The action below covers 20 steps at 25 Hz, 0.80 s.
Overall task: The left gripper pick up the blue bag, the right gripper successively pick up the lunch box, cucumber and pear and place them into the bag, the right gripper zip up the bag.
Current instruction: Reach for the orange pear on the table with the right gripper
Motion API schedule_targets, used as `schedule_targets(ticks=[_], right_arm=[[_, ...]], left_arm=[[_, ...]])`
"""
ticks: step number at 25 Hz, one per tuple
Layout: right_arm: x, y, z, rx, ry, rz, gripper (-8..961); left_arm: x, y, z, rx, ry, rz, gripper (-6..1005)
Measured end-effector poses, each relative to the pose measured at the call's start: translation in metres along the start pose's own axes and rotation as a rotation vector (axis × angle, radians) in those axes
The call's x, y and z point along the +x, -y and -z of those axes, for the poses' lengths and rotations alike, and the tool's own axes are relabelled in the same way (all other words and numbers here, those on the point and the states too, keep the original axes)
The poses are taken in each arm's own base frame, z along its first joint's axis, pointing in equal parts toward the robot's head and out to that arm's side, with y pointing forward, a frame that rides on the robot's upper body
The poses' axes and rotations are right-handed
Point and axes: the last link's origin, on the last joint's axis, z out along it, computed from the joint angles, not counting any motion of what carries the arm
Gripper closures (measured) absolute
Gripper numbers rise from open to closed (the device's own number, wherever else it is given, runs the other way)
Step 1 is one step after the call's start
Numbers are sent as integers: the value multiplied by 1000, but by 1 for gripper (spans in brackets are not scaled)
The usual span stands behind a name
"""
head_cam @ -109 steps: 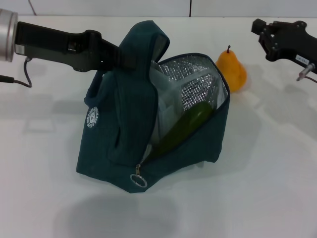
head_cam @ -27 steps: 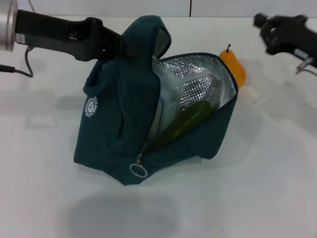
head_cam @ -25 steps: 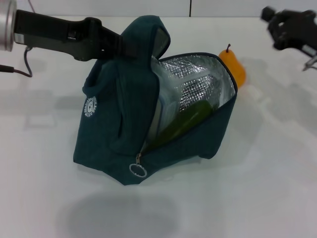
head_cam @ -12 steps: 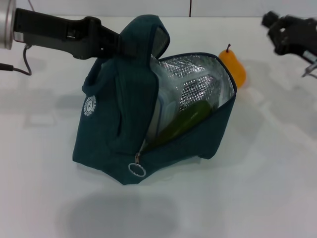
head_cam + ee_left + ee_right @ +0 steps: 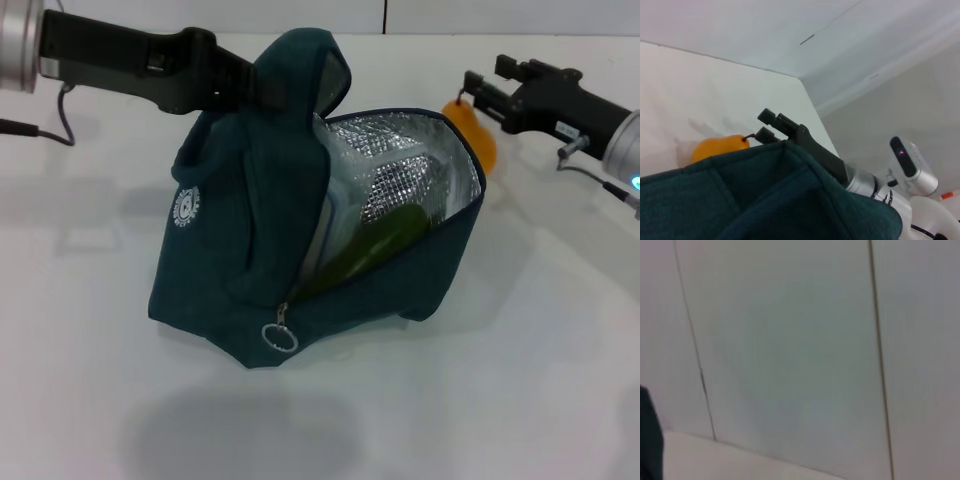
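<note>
Left pincer [image 5: 250, 88] clamped on the opened top flap of the blue bag [image 5: 230, 270], holding the top up while the base sits on the white worktop [image 5: 520, 380]. Round white logo [image 5: 186, 207] on the bag's left face, ring zip pull [image 5: 279, 338] hanging at the front lower edge, zip undone. Inside the bag's foil-lined mouth, the clear lunch box [image 5: 345, 215] standing against the lining, with the dark green cucumber [image 5: 375, 245] leaning slantwise in front of it. Behind the bag's right rim, on the worktop, the orange-yellow pear [image 5: 478, 138], partly hidden by the bag. Right of the bag and at the pear's top, right pincer [image 5: 482, 88], fingers parted beside the stem end, gripping nothing that can be made out.
</note>
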Motion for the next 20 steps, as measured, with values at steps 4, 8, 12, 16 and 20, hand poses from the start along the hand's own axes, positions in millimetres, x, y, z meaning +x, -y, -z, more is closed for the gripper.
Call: schedule_targets(ticks=[4,8,12,16,20], right_arm=[[0,-5,-3,-34,-12,27,463],[0,-9,-2,-62,-16,55,301],[0,-10,-1,-69,-9,71,178],[-2,-10,-3,-71,-7,94,69],[-4,-11,-6,-73,-8,111,75]], left_arm=[[0,0,0,1,-2,2,957],[-1,1,0,1,-2,6,957],[0,0,-1,0,-2,6,957],[1,-1,-1,-1,0,2,957],[3,-1,-5,-11,6,7,957]])
